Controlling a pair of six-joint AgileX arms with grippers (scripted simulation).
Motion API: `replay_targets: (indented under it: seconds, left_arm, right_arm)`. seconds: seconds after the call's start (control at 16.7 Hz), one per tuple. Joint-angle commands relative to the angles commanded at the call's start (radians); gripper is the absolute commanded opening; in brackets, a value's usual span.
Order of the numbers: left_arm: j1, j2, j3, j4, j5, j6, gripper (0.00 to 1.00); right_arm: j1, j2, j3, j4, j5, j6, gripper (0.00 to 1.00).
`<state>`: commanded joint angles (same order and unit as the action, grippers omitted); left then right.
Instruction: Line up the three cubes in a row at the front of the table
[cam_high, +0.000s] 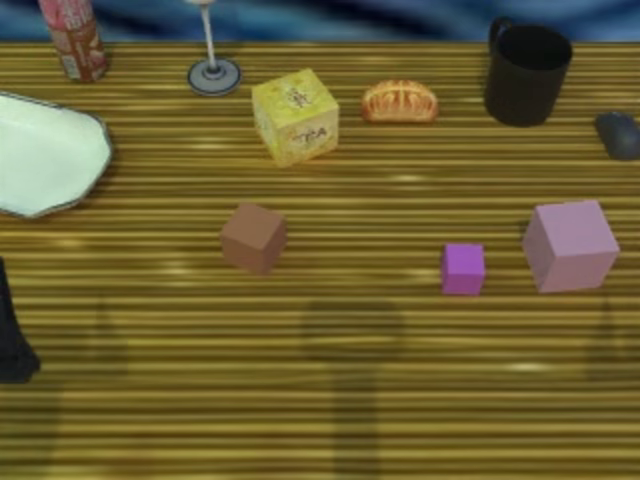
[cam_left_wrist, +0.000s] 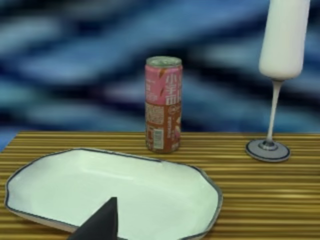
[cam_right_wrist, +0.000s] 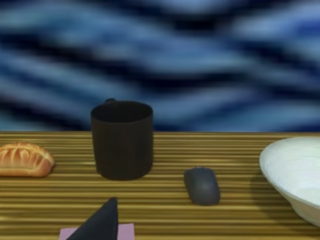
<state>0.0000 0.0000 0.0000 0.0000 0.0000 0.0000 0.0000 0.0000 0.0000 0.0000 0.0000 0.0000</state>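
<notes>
Three cubes sit apart on the striped wooden tabletop (cam_high: 330, 420), not in a row. Brown cube (cam_high: 254, 237) is left of centre, tilted at an angle to the stripes. Small magenta cube (cam_high: 463, 268) lies right of centre, just beside the larger pale pink cube (cam_high: 571, 245), the two not touching. The pink cube's top edge shows in the right wrist view (cam_right_wrist: 127, 231).

Left arm (cam_high: 14, 340) is parked at the tabletop's left edge; one dark finger (cam_left_wrist: 100, 222) shows over the white tray (cam_left_wrist: 165, 197). Cannot tell whether its jaws are spread or pressed together. Right arm is out of the top view; one dark finger (cam_right_wrist: 100, 222) shows above the pink cube. Cannot tell its jaw state either.

Along the back: pink can (cam_high: 73, 38), white stemmed glass (cam_high: 212, 62), yellow TEA box (cam_high: 296, 116), bread loaf (cam_high: 399, 102), black mug (cam_high: 526, 72), dark mouse (cam_high: 619, 134). A white bowl (cam_right_wrist: 295, 175) shows in the right wrist view, near the mouse.
</notes>
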Motion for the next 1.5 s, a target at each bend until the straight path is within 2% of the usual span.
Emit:
replay_targets:
  seconds: [0.3,0.54,1.2,1.5]
  left_arm:
    - [0.000,0.000,0.000,0.000,0.000,0.000,1.00]
    - [0.000,0.000,0.000,0.000,0.000,0.000,1.00]
    - [0.000,0.000,0.000,0.000,0.000,0.000,1.00]
    - [0.000,0.000,0.000,0.000,0.000,0.000,1.00]
  right_arm:
    - [0.019,0.061,0.061,-0.041,-0.002,0.019,1.00]
    - [0.075,0.290,0.280,-0.179,-0.003,0.083,1.00]
    - [0.302,1.467,1.168,-0.795,0.000,0.348,1.00]
    - [0.393,1.888,1.519,-1.031,-0.001,0.452,1.00]
